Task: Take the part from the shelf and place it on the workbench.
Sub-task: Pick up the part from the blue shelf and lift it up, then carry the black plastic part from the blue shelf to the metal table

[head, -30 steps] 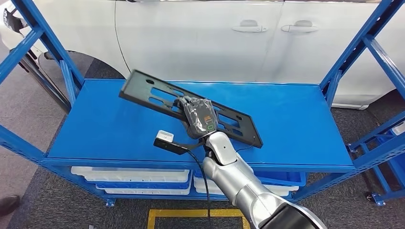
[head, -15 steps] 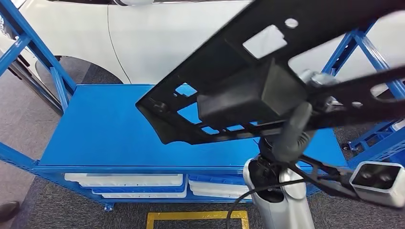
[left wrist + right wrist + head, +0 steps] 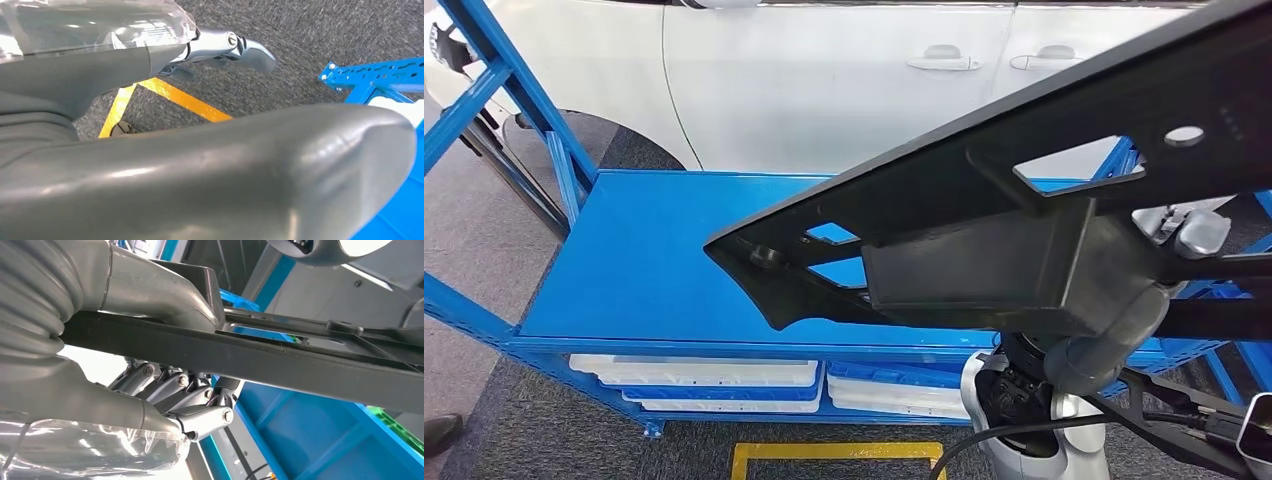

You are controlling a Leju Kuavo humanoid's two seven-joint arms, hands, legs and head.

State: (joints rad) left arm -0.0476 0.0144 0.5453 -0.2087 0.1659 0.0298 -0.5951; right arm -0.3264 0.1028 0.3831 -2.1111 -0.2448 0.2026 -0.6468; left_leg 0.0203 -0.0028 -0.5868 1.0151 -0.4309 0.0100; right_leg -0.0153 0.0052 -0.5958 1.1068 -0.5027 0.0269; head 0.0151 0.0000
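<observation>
The black slotted part point(image 3: 984, 200), a long flat plastic frame with a boxy block under it, hangs high above the blue shelf top point(image 3: 644, 270) and close to my head. My right hand point(image 3: 1124, 330) grips it from below near the block. In the right wrist view the thumb point(image 3: 150, 290) lies on one face of the part point(image 3: 280, 357) and the fingers point(image 3: 190, 395) curl against the other. My left hand point(image 3: 200, 165) hangs over the floor holding nothing, its thumb stretched out apart from the fingers point(image 3: 225, 47).
A white car point(image 3: 824, 80) stands right behind the shelf. Blue uprights point(image 3: 514, 110) flank the shelf, and white trays point(image 3: 694, 370) sit on the level below. Yellow floor tape point(image 3: 824, 455) lies in front. A person's shoe point(image 3: 439, 430) is at the lower left.
My right hand has lifted the black part off the shelf top and brought it up close to my head; over the last half second it shifted a little to the right.
</observation>
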